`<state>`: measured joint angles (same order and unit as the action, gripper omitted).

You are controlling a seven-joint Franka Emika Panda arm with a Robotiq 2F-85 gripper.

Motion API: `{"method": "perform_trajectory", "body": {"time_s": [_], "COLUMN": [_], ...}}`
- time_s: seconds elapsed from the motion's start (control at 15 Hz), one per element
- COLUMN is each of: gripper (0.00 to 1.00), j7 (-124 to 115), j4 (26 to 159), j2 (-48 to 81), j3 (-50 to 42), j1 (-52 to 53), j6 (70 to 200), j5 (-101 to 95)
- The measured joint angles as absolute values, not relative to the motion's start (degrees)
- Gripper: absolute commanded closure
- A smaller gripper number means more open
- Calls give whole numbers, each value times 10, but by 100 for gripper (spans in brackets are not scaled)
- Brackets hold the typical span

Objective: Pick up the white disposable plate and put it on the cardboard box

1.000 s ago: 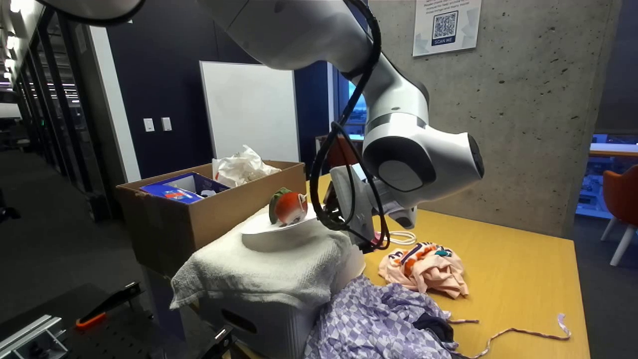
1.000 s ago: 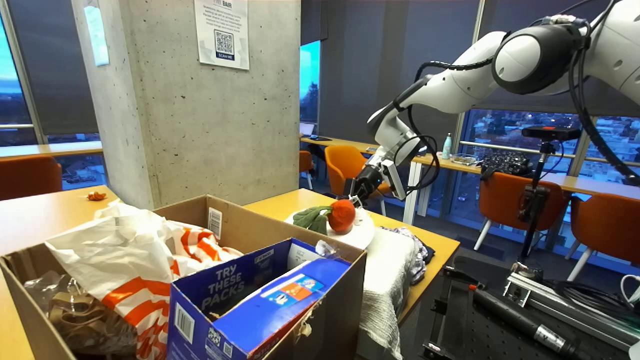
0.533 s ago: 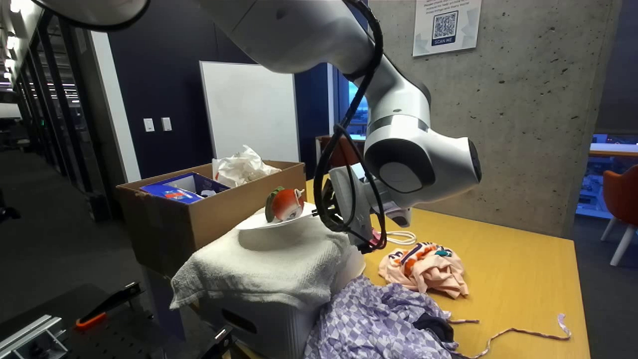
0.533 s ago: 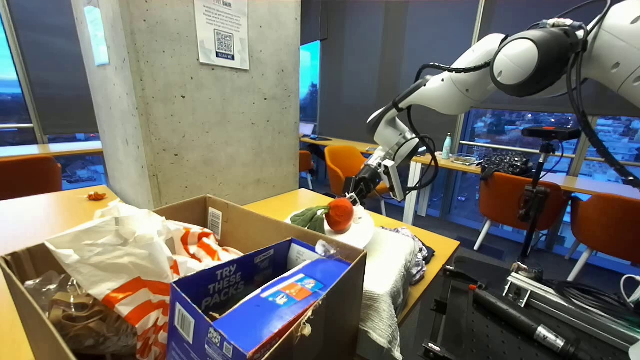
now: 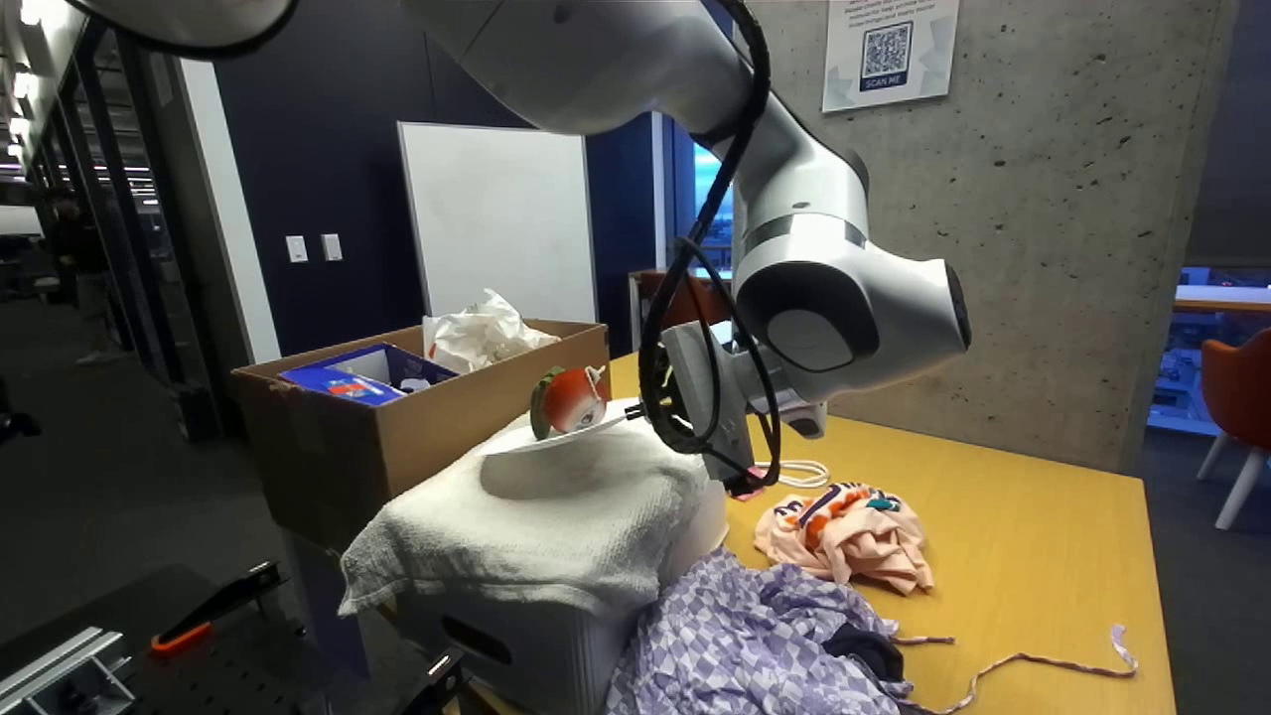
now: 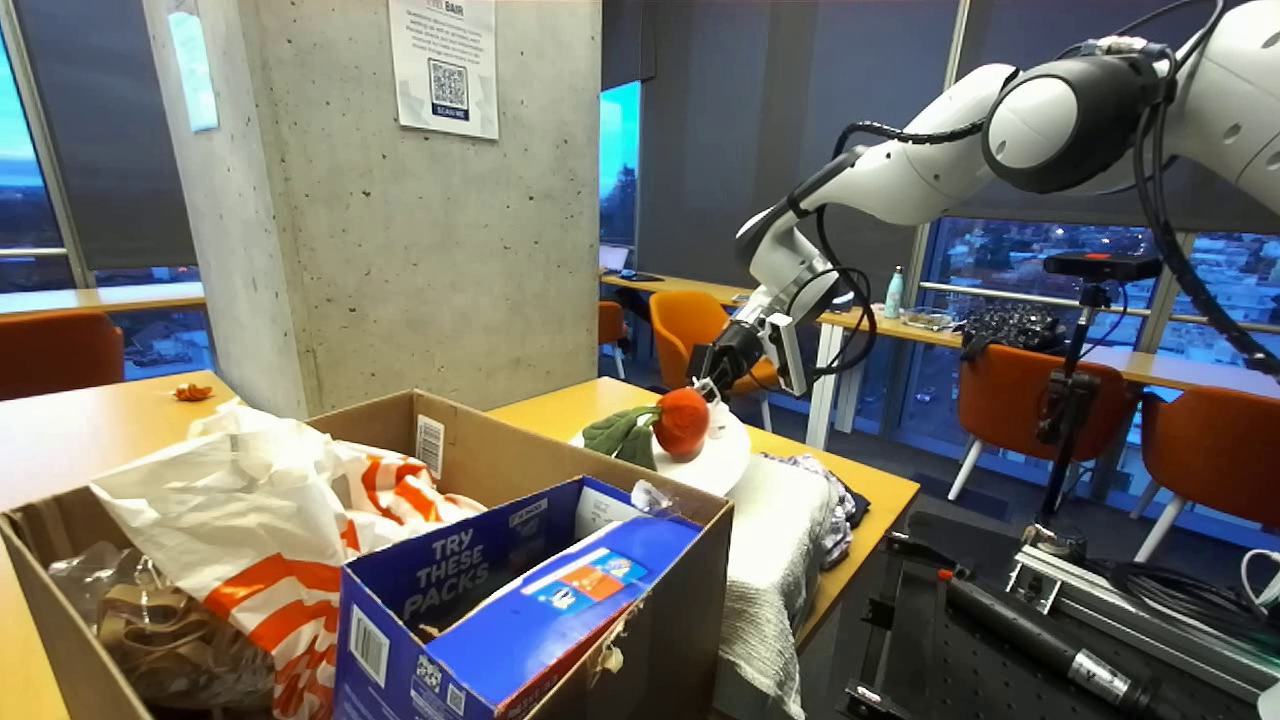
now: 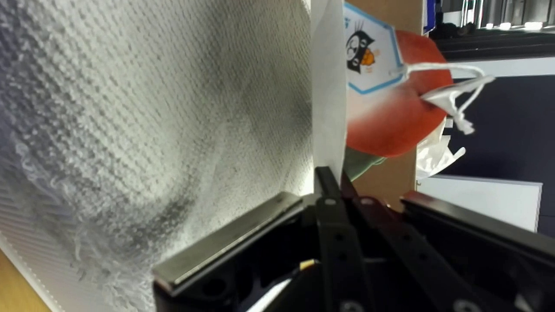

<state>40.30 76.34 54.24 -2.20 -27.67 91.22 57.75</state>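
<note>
The white disposable plate (image 5: 526, 444) is held by its rim just above a white towel, its gripped side slightly higher. It also shows in an exterior view (image 6: 720, 465) and edge-on in the wrist view (image 7: 328, 86). A red-orange rounded item (image 5: 574, 399) with green leaves and a tag sits on it. My gripper (image 7: 336, 177) is shut on the plate's rim; its fingertips also show in both exterior views (image 5: 635, 410) (image 6: 705, 388). I cannot tell whether the far rim touches the towel. The cardboard box (image 5: 496, 392) stands beyond the plate, close by.
The towel (image 5: 536, 516) covers a white bin (image 5: 556, 645). Inside the cardboard box are a blue carton (image 6: 560, 600) and a white-orange bag (image 6: 270, 500). Purple checked cloth (image 5: 755, 645) and peach cloth (image 5: 844, 541) lie on the yellow table (image 5: 1043, 556).
My gripper has risen slightly with the plate in it. The plate's gripped side is higher and the red-orange item has moved up with it. The cardboard box and towel have not moved.
</note>
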Motion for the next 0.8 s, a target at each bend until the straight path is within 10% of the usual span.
{"method": "perform_trajectory", "body": {"time_s": [0.8], "gripper": [100], "j7": [429], "j4": [762], "j2": [525], "j3": [-22], "j1": [-302], "j6": [863], "j5": [602]}}
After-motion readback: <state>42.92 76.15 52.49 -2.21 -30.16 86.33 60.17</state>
